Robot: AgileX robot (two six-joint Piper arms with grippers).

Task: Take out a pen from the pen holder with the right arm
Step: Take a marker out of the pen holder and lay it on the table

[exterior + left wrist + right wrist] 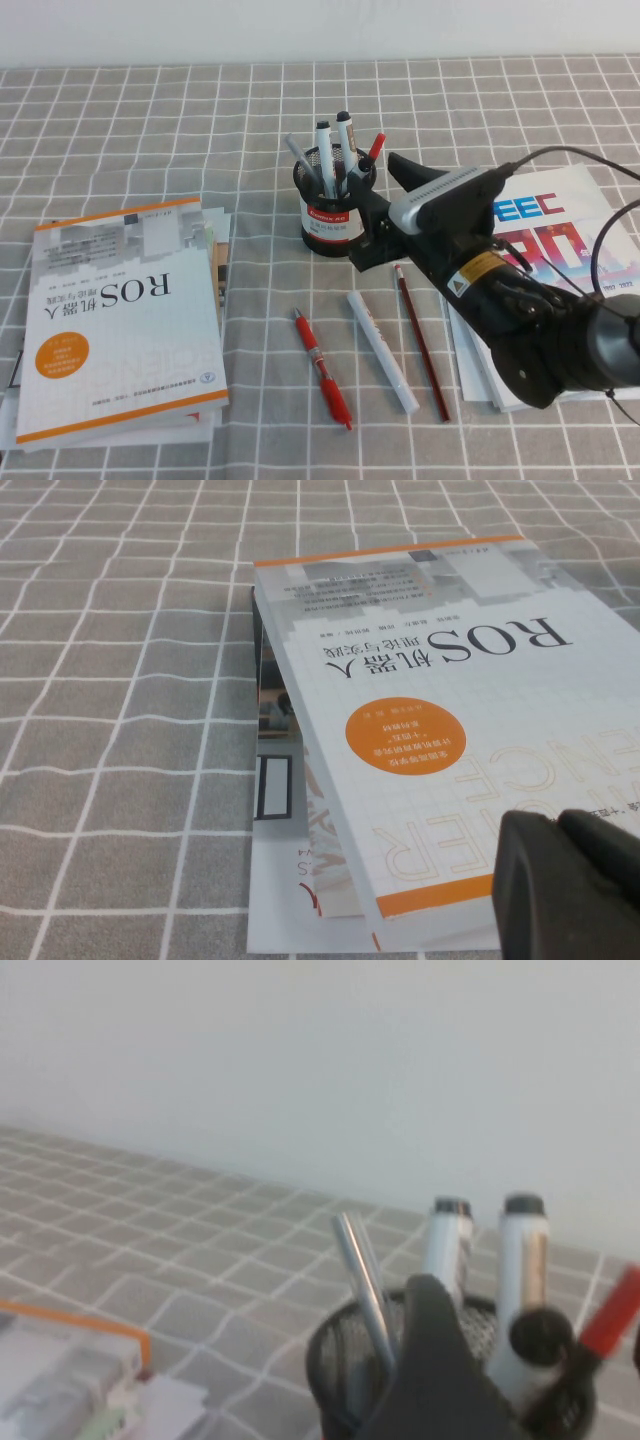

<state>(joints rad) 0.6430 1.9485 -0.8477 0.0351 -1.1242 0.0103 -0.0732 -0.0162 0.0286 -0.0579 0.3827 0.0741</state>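
The black mesh pen holder [330,215] [340,1360] stands mid-table. It holds two white markers [344,125] [522,1250], a silver pen [298,152] [355,1260], a black-capped pen [365,165] [540,1332] and a red pen [376,146] [610,1312]. My right gripper [380,190] [535,1320] is at the holder's right rim, open, with the black-capped pen and the red pen between its fingers; neither is gripped. My left gripper [570,880] hovers in front of the ROS book, its fingers pressed together, holding nothing.
The ROS book [120,310] [450,710] lies on a paper stack at the left. In front of the holder a red pen [322,368], a white marker [381,350] and a red pencil [422,340] lie on the checked cloth. Under the right arm lies a magazine [560,220].
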